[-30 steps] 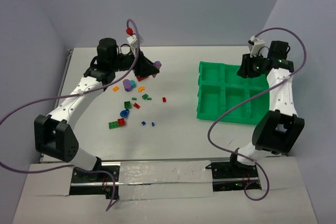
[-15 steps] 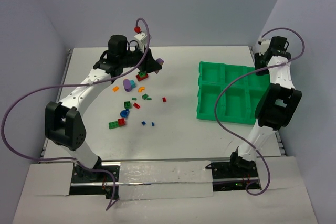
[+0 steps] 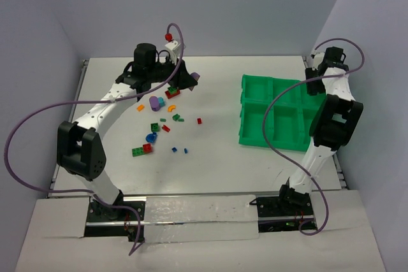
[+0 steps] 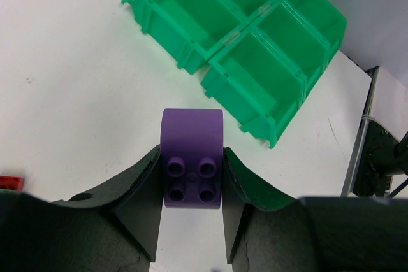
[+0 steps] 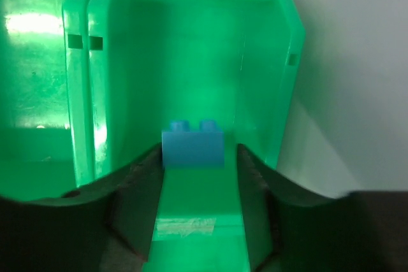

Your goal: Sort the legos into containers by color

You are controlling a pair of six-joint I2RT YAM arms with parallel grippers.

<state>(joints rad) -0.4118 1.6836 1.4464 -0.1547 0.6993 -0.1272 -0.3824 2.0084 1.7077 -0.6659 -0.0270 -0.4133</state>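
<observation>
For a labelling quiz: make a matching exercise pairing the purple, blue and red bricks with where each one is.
Things:
1. purple brick
2. blue brick
3. red brick

Places:
A. loose on the table
B. in a tray compartment
C. clamped in the left gripper

Pairs: 1-C, 2-B, 3-A.

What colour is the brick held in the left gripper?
Purple. The brick shows best in the left wrist view, clamped in the left gripper.
</observation>
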